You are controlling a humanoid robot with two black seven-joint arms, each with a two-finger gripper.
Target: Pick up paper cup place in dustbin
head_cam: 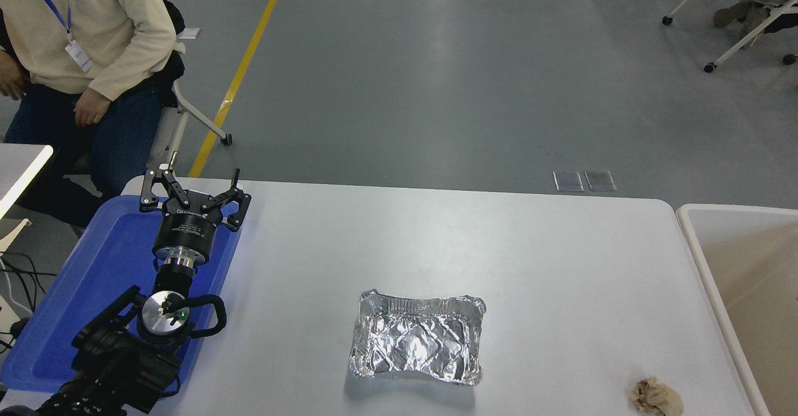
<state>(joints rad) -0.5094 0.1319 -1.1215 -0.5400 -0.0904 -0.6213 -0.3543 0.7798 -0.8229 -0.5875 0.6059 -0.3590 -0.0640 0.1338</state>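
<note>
Left arm parked at 8 o'clock, over the blue tray (75, 291). Left claw (192, 186) is released, jaws spread wide with nothing between them, pointing toward 12 o'clock, just past the tray's far edge. A seated person (81, 42) is off the table's far-left corner at 10 o'clock, hands well clear of the table (436, 241).

Centre, toward 6 o'clock: crinkled foil tray (416, 345), looks empty, long axis running 9-to-3. Brown paper wad (656, 397) sits at 5 o'clock near the table's front right corner, just beside the dustbin side.

Dustbin (693, 241) is at 3 o'clock, hard against the table's right edge; only its left rim and part of the beige inside are in frame. Long axis looks to run 12-to-6, mouth open upward.

The paper cup is nowhere in view: not on the table, not in either tray, not in the visible part of the bin. So its pointing and axis can't be called. Right arm and right claw are also out of frame.

Judgement: either the drop is already done and the cup lies in the bin's hidden part, or the pick hasn't started. Can't tell which. Next move calls for locating the cup before anything else.
</note>
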